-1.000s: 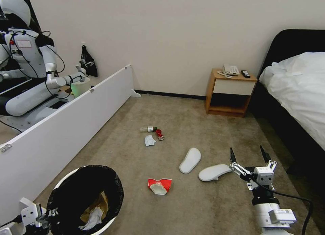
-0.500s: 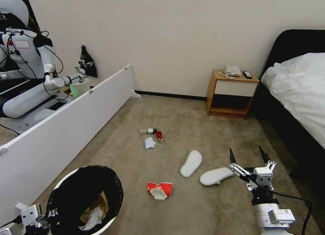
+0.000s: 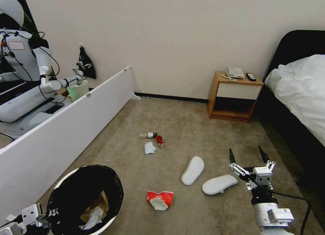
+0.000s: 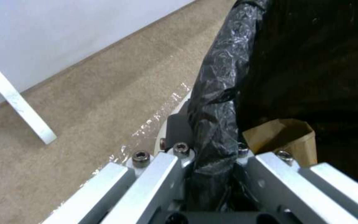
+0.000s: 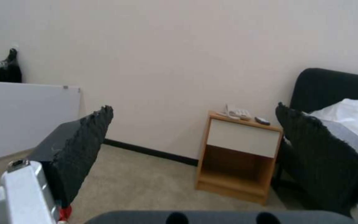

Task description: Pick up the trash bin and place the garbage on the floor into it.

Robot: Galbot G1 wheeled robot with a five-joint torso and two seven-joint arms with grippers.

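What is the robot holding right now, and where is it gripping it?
Its left hand clamps the trash bin by its bag-lined rim. The right hand is open, holding nothing.

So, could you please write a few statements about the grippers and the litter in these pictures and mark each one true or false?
1. The left gripper is clamped on the bag-lined rim of the trash bin. True.
2. The right gripper holds a slipper. False: its fingers are spread open and empty, above the nearer white slipper.
3. A brown paper bag already lies inside the bin. True.
4. The red-white carton is in the bin. False: it lies on the carpet, to the right of the bin.
5. The clear bottle stands upright. False: it lies on its side by the crushed red can.
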